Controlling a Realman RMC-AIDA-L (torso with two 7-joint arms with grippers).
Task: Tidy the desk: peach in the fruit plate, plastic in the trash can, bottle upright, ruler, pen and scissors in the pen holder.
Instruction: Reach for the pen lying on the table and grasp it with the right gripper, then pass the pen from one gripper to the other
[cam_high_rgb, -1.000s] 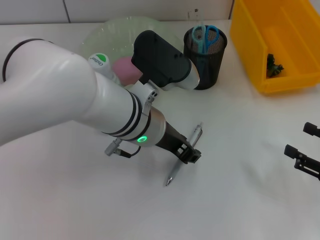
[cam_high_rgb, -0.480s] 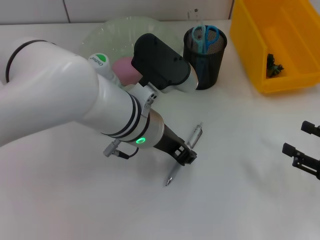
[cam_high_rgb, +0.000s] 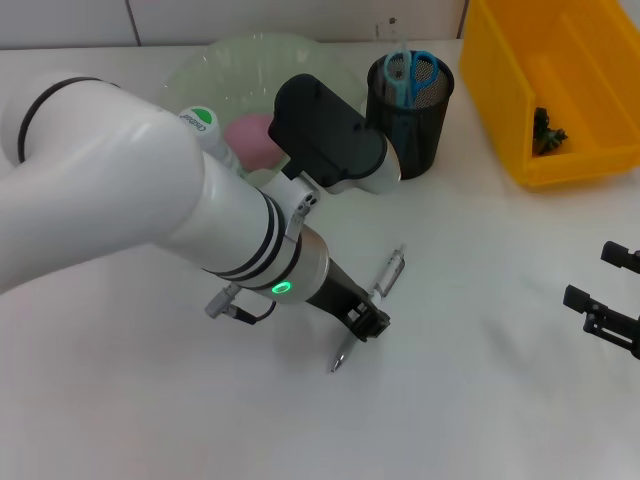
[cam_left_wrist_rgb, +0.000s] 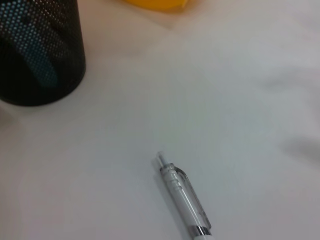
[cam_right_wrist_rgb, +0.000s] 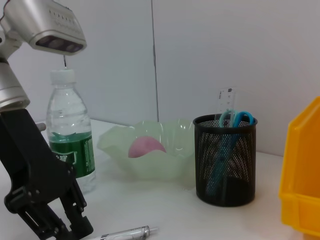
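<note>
Left gripper (cam_high_rgb: 366, 322) has dropped lower over the pen (cam_high_rgb: 372, 303) mid-desk, fingers spread astride it. Grasp looks imminent. Right gripper (cam_high_rgb: 603, 293), fingers apart, idle at the right edge.

A lab-like desk setup: bare white table (cam_high_rgb: 480, 400), plain wall panels (cam_right_wrist_rgb: 200, 60).

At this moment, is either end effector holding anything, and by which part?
Nothing is held. The left end effector is low over the middle of the pen, which lies flat on the table; a grip isn't visible. The right end effector is empty.
</note>
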